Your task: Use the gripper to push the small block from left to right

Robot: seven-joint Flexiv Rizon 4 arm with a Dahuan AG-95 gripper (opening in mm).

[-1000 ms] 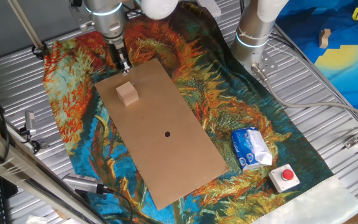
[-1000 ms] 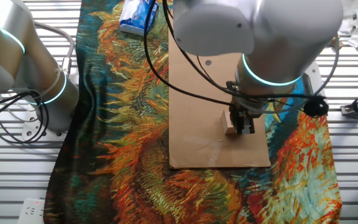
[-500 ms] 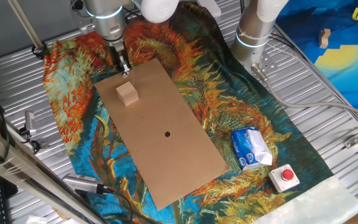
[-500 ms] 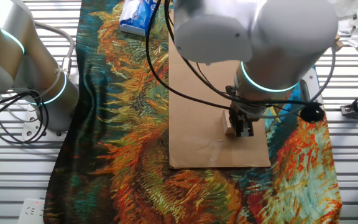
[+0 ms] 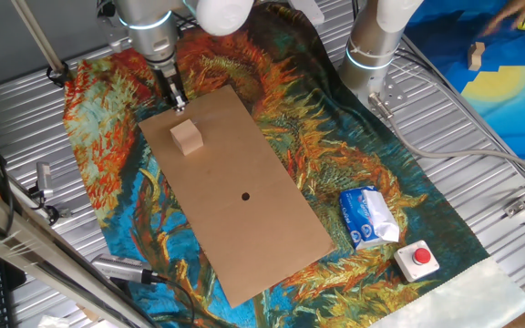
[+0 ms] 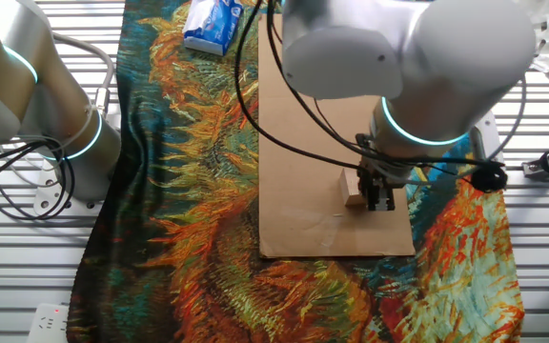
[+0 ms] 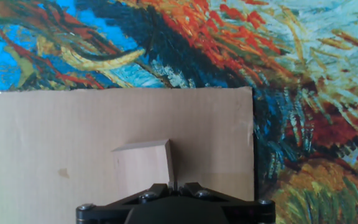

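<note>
The small block (image 5: pixel 186 137) is a tan wooden cube on the brown cardboard sheet (image 5: pixel 244 219), near its far left corner. It also shows in the other fixed view (image 6: pixel 354 189) and in the hand view (image 7: pixel 145 163). My gripper (image 5: pixel 178 98) hangs at the cardboard's far edge, just behind the block and apart from it. In the other fixed view the gripper (image 6: pixel 379 196) stands right beside the block. In the hand view the gripper (image 7: pixel 171 186) has its black fingers together with nothing between them, and the block lies just ahead, slightly left.
The cardboard lies on a colourful painted cloth (image 5: pixel 108 155) and has a small black dot (image 5: pixel 245 195). A blue-white packet (image 5: pixel 368 219) and a red-buttoned box (image 5: pixel 416 259) sit at the front right. An upright arm column (image 5: pixel 376 46) stands at the back.
The arm has shifted slightly left along the cardboard's far edge. The block has not moved.
</note>
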